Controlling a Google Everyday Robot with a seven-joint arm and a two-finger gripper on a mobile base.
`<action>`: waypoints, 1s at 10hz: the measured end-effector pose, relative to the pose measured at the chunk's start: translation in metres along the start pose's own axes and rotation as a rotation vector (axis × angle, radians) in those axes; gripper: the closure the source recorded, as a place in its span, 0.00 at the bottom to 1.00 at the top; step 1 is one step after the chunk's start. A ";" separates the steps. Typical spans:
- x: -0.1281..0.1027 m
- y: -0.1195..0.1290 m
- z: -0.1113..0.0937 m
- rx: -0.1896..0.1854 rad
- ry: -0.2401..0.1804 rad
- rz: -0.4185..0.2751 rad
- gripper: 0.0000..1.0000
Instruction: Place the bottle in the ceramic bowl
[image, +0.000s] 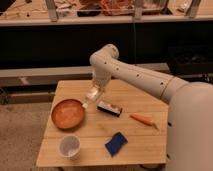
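The small pale bottle (90, 96) hangs tilted in my gripper (95, 92), its lower end pointing toward the bowl. The gripper is shut on it and holds it above the wooden table (135, 145), just right of and above the bowl's right rim. The ceramic bowl (67, 113) is round, shallow and orange-brown, and sits at the table's left side with nothing in it. My white arm (135, 75) reaches in from the right.
A flat black-and-white block (109, 108) lies just right of the gripper. A carrot (141, 119) lies further right. A white cup (69, 146) stands at the front left and a blue object (116, 143) at the front middle. A dark shelf unit stands behind the table.
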 end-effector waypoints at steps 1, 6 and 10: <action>0.000 -0.001 0.000 0.002 -0.003 -0.003 0.99; -0.022 -0.035 0.003 0.021 -0.022 -0.052 0.99; -0.041 -0.056 0.010 0.013 -0.044 -0.106 0.99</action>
